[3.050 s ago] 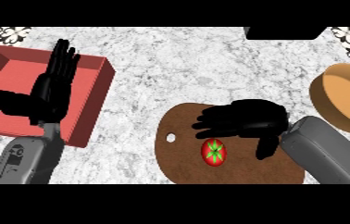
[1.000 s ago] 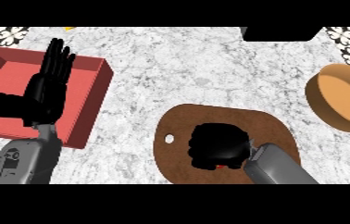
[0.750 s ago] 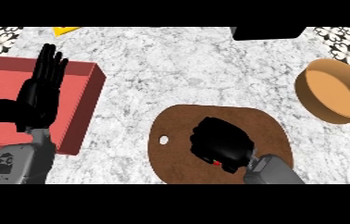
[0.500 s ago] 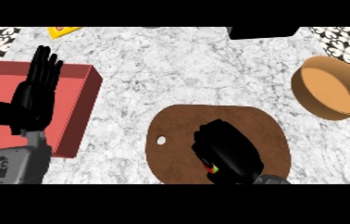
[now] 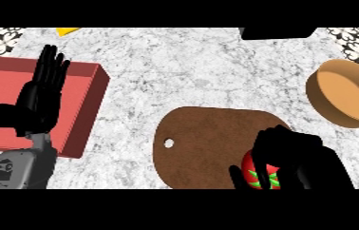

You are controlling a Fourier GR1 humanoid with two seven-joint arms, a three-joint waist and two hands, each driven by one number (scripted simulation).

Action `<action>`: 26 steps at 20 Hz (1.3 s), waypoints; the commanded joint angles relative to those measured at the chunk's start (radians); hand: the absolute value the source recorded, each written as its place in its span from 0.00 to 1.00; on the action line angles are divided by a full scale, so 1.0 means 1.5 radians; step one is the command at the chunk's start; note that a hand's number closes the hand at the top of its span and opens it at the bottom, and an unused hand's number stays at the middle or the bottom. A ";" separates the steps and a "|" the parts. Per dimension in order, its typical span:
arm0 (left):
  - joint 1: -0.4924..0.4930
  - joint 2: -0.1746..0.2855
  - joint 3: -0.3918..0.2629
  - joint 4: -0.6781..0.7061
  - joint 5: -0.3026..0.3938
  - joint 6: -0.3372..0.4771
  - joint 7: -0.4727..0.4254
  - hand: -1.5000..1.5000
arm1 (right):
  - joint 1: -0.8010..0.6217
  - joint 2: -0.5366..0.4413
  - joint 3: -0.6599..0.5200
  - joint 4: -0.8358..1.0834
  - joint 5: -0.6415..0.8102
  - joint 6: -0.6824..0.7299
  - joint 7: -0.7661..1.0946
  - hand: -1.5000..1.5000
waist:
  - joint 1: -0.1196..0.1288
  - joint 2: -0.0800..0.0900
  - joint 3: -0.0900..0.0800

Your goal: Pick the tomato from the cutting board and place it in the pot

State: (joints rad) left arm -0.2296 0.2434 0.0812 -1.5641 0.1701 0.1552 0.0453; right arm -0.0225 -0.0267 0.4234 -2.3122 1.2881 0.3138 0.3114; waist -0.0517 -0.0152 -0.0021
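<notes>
Marble-patterned grey and white table (image 5: 203,67) fills the head view. On it, toward the lower centre, lies a brown cutting board (image 5: 200,150) of rounded outline, with a small hole (image 5: 168,142) near its left edge. The tomato (image 5: 254,173), red with a green star-shaped calyx, sits over the lower right part of the cutting board, close to the lower edge of the view. The right hand (image 5: 298,155) is over it from the right; its fingers (image 5: 265,146) are curled round the tomato and cover its upper and right sides, so only part of the fruit shows. Whether the tomato rests on the board or is raised off it cannot be told. The pot (image 5: 316,97), tan and round, stands on the table at the right edge of the view, partly cut off, well apart from the cutting board and from the right hand. A red box (image 5: 88,112) stands on the table at the left. The left hand (image 5: 38,98) shows in front of the red box, open and resting, fingers straight and pointing up, holding nothing; its grey forearm (image 5: 28,165) enters at the lower left corner. A yellow object (image 5: 68,30) and a black object (image 5: 277,33) lie at the far edge of the table, each only partly in view.
</notes>
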 commanded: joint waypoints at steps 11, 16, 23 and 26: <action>-0.016 -0.016 -0.014 0.012 -0.012 -0.005 -0.001 0.50 | -0.131 -0.079 -0.480 -0.121 -0.177 0.191 -0.003 1.00 | 0.020 0.008 0.002; -0.024 -0.008 0.001 0.025 -0.001 -0.013 0.001 0.50 | -0.161 -0.160 -0.694 0.062 -0.268 0.153 -0.135 1.00 | 0.018 0.009 0.003; -0.041 -0.027 -0.015 0.016 -0.018 -0.004 0.002 0.50 | -0.221 -0.313 -0.803 0.363 -0.341 0.092 -0.269 1.00 | 0.034 0.011 0.002; -0.029 -0.017 -0.001 0.020 0.003 -0.028 -0.001 0.50 | -0.213 -0.365 -0.837 0.486 -0.367 0.060 -0.363 1.00 | 0.036 0.012 0.002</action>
State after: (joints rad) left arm -0.2555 0.2278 0.0820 -1.5585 0.1737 0.1202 0.0465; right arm -0.3227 -0.4749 -0.7740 -1.7960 0.7833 0.4565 -0.1047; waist -0.0020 0.0007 0.0014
